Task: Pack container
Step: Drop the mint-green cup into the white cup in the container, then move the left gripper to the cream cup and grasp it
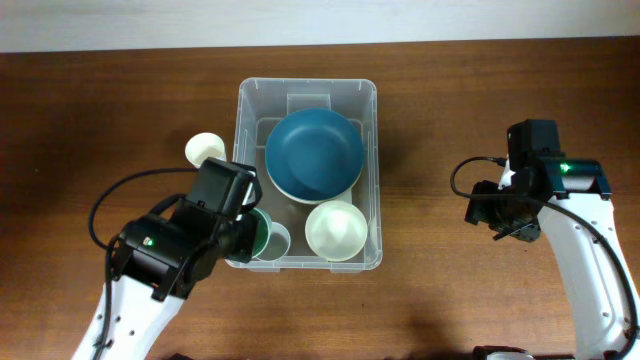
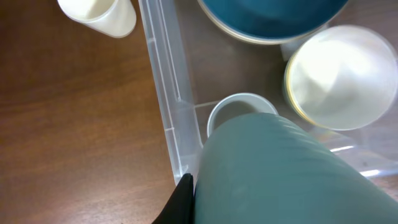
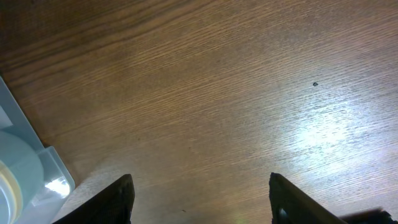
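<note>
Looking down from overhead, I saw the container [image 1: 376, 150] standing at the middle of the table [image 1: 450, 300], its long sides running away from me, with open wood on both flanks and more of it on the right. Its near-left corner was the tight spot. My left gripper [image 1: 250, 232] hung just inside the rim there, clamped on a green cup [image 2: 280, 168], one black finger [image 2: 180, 202] pressed to the cup's side and the other hidden behind it.

In the left wrist view the clear wall ran close beside that cup, and a small pale cup [image 2: 239, 112] stood on the bin floor just beyond it. A cream bowl [image 2: 342, 74] sat near it on the right, and a big blue bowl [image 1: 313, 152] took up most of the far half. One white cup [image 1: 204, 150] sat outside, just beside the left wall.

My right gripper [image 3: 199, 205] was well apart from the bin, its fingers spread wide over the wood, with the bin's corner at the left edge of its view. The container itself was clear plastic, rectangular, with rounded corners and a moulded rim — the brown table showed through it.
</note>
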Controlling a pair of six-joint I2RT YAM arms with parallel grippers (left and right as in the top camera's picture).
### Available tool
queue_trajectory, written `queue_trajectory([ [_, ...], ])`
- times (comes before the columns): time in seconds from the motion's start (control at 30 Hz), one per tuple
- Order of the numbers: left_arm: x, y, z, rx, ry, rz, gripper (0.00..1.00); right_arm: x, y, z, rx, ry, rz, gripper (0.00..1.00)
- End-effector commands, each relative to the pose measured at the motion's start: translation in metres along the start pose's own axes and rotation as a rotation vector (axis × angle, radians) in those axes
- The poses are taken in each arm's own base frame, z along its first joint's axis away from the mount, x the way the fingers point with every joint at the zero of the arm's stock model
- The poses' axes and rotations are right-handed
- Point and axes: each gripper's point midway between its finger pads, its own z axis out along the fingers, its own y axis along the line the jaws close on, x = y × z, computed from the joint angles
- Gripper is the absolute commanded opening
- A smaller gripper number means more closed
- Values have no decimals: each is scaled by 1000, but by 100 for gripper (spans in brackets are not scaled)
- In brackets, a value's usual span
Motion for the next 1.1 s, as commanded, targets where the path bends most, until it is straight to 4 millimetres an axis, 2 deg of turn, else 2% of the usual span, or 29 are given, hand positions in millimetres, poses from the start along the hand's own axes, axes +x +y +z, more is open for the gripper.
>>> queue_trajectory([
  [0.0, 10, 0, 33, 11, 111, 15, 1, -2, -3, -2, 8, -14, -2, 65],
  [0.2, 15, -8, 73, 11, 250, 40, 1, -2, -3, -2, 9, -13, -2, 65],
  [0.3, 20, -9, 86, 5, 302, 46, 1, -2, -3, -2, 9, -14, -2, 65],
  [0.33, 22, -9, 88, 3, 312, 47, 5, -2, -3, -2, 9, -14, -2, 65],
  [0.37, 22, -9, 88, 3, 314, 47, 17, -2, -3, -2, 8, -14, -2, 65],
  [0.4, 22, -9, 88, 2, 314, 47, 39, -2, -3, -2, 9, -14, -2, 65],
  [0.43, 22, -9, 88, 3, 314, 47, 45, -2, -3, -2, 9, -14, -2, 65],
  [0.53, 18, -9, 81, 3, 311, 47, 55, -2, -3, -2, 9, -15, -2, 65],
  [0.67, -16, -6, 50, -2, 210, 59, 56, -2, -3, -2, 9, -15, -2, 65],
  [0.73, -40, 5, 33, -57, 127, 56, 61, -2, -3, -2, 9, -15, -2, 65],
  [0.8, -75, 38, 13, -190, -2, 5, 63, -2, -3, -2, 9, -15, -2, 65],
  [0.87, -94, 61, 9, -239, -76, -47, 62, -2, -3, -2, 9, -14, -2, 65],
  [0.97, -115, 96, 18, -236, -144, -147, 62, -2, -3, -2, 9, -15, -2, 66],
  [1.07, -122, 130, 48, -181, -130, -256, 62, -2, -3, -2, 9, -15, -2, 65],
])
